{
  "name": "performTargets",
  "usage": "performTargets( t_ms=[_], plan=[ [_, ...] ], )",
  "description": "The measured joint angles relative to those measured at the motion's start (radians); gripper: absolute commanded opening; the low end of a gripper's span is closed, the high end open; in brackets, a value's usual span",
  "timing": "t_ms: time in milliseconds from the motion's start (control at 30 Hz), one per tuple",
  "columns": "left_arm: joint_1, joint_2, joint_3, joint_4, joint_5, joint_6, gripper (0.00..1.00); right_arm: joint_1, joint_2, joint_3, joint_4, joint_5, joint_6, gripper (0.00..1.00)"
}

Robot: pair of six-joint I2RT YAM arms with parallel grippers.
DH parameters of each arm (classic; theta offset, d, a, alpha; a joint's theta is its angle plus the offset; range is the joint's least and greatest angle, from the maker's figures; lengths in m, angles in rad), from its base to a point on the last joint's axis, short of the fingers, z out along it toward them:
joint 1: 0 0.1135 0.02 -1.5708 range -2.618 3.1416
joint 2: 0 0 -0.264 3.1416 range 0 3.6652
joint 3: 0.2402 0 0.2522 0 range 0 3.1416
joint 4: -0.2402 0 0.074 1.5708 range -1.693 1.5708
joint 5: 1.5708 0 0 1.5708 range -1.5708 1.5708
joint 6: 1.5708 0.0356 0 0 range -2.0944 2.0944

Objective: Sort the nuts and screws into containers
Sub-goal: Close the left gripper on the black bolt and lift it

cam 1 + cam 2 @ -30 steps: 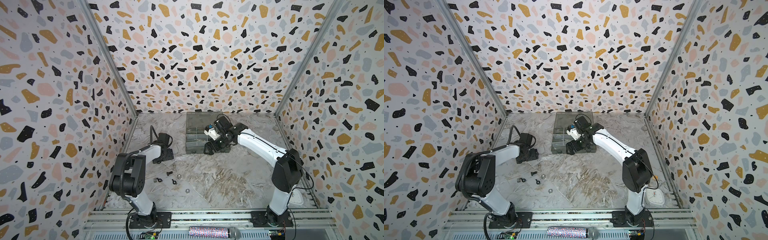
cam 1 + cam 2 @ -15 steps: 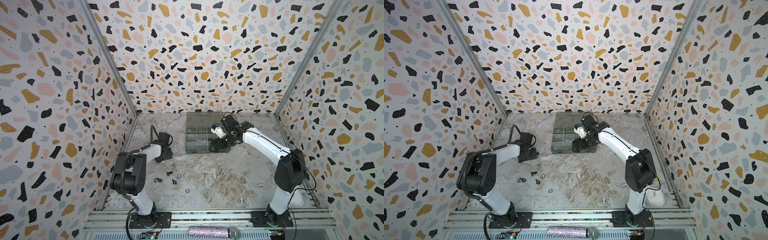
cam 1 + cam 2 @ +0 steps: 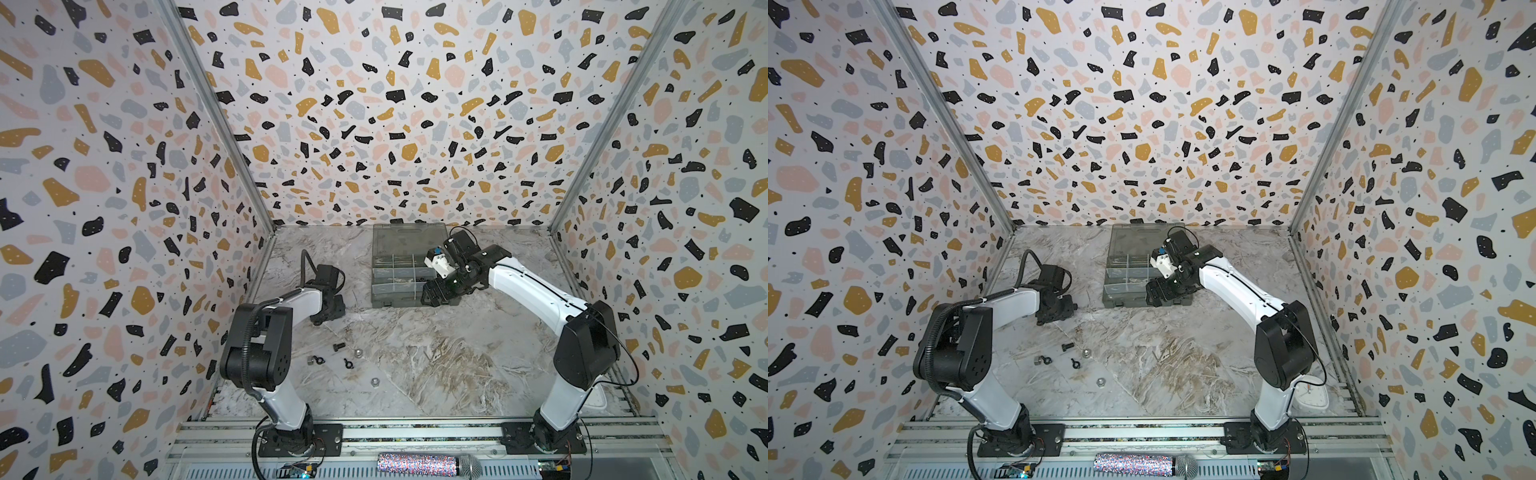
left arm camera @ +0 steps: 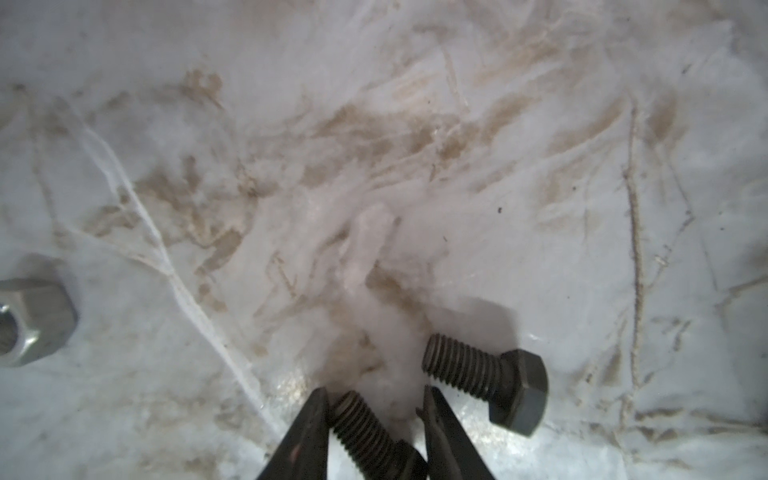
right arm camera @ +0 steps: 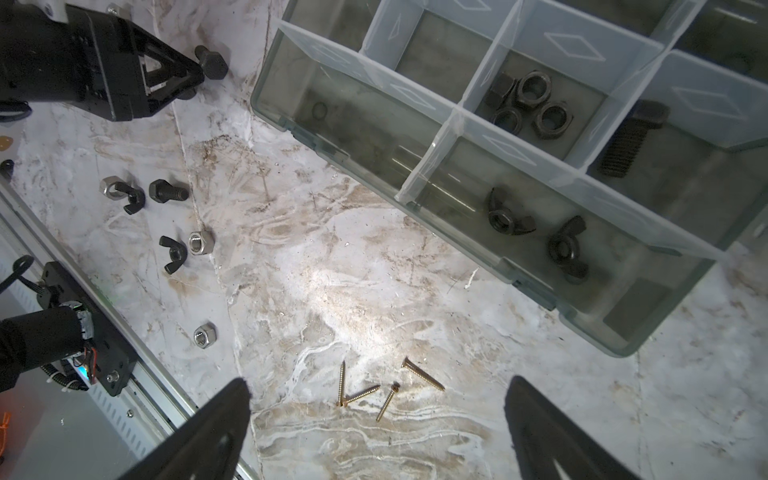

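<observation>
Left tool straddles a bolt with narrow jaws, grip unclear, right tool hangs wide, empty by the box at 12 o'clock, which holds some nuts, while loose nuts wait on the surface near 8 o'clock.

In my left wrist view, the screw between the fingers of my left gripper loses its head at the picture's edge, so I cannot tell my grip. In both top views, the loose pieces well apart from the organizer box are too small to name.
</observation>
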Motion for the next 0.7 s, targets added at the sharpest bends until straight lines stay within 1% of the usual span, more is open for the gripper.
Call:
performTargets(
  t_ms=[67,267,700],
  plan=[
    [0.000,0.000,0.000,0.000,0.005,0.000,0.34,0.000,-0.011,-0.011,0.000,0.003,0.005,0.97],
    [0.003,-0.006,-0.007,0.002,0.030,0.002,0.25,0.000,-0.021,-0.029,0.000,0.004,0.018,0.97],
    [0.006,-0.008,-0.006,-0.010,0.054,0.014,0.27,0.000,-0.021,-0.038,-0.005,0.004,0.022,0.97]
  ],
)
